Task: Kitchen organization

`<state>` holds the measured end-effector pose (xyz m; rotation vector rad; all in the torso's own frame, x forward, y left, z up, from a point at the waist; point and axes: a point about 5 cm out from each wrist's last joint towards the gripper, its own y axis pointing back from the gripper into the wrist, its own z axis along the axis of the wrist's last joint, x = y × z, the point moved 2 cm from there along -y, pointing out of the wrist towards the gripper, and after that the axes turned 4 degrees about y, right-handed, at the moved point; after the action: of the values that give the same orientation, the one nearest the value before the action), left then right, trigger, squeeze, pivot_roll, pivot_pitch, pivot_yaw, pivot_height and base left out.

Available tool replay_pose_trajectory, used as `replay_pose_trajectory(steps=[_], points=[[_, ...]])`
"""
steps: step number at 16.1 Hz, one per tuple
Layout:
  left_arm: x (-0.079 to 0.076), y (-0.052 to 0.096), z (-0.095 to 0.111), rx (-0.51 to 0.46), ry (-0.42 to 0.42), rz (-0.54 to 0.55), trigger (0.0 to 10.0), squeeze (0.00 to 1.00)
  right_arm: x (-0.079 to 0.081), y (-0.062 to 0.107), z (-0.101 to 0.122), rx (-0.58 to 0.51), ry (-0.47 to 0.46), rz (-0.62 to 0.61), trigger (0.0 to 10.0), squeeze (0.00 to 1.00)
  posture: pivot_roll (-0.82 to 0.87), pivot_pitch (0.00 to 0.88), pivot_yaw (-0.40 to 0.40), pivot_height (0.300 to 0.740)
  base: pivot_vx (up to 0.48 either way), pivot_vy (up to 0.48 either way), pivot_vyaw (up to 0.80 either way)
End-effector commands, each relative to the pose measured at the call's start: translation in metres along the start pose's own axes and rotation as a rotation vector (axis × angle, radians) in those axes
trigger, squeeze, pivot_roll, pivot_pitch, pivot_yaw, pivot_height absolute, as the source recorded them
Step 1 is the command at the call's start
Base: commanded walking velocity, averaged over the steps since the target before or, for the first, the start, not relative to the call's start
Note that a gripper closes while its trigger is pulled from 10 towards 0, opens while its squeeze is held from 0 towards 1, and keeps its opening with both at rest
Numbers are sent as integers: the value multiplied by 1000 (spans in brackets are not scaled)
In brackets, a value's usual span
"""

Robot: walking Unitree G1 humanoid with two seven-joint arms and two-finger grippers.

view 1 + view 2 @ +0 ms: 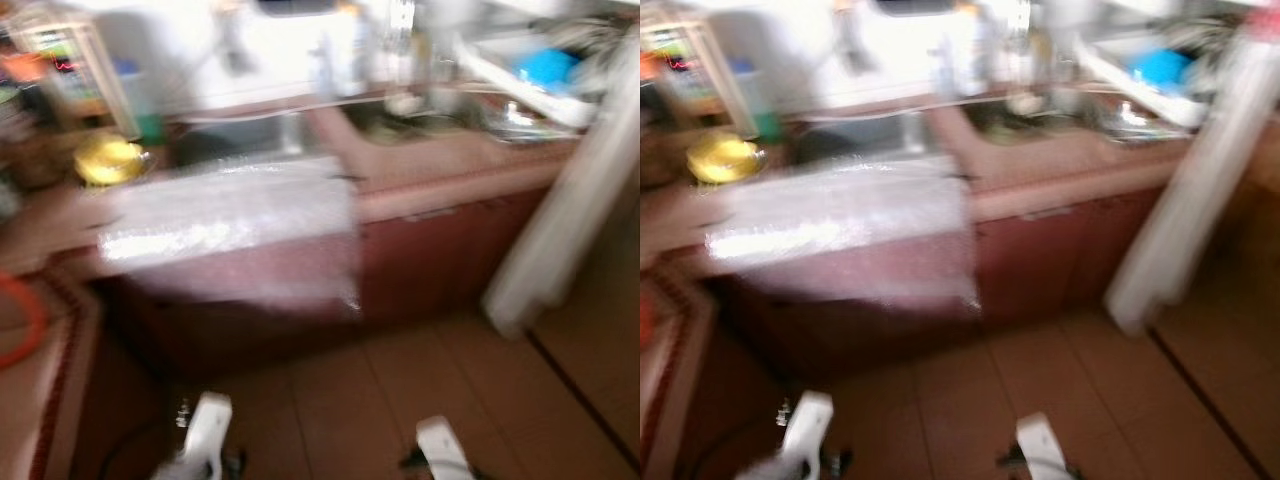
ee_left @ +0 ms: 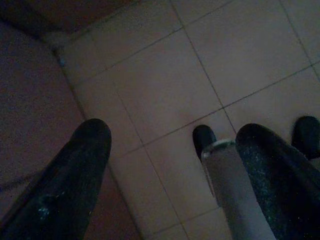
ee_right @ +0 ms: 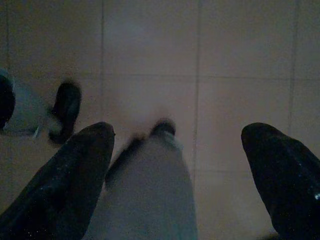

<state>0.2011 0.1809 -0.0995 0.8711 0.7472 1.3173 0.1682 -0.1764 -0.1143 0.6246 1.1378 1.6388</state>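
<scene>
blurred view of a reddish kitchen counter point(image 1: 450, 175) with a sink point(image 1: 235, 140). a shiny plastic sheet point(image 1: 230, 230) drapes over the counter's front edge. a yellow bowl point(image 1: 108, 160) sits left of the sink. both arms hang low over the tiled floor point(image 2: 165, 90); left gripper point(image 2: 172, 165) and right gripper point(image 3: 177, 160) are spread apart, holding nothing.

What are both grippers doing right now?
Left gripper: open, empty, hanging over the floor.
Right gripper: open, empty, hanging over the floor.
</scene>
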Motion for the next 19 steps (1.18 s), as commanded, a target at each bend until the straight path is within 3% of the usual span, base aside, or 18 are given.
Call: replay_pose_trajectory(steps=[1,10,19], points=[[0,0,6,-21,9,-11,10000,0,0,0,0,7,6,-4,10000,0,-8,0,66,740,0,0,0],[-2,0,7,-27,-53,-29,10000,0,-2,0,2,2,31,-4,10000,0,-4,0,62,740,0,0,0],[-6,-1,5,-14,-78,-32,10000,0,-5,0,1,4,33,-5,10000,0,-7,0,66,740,0,0,800]])
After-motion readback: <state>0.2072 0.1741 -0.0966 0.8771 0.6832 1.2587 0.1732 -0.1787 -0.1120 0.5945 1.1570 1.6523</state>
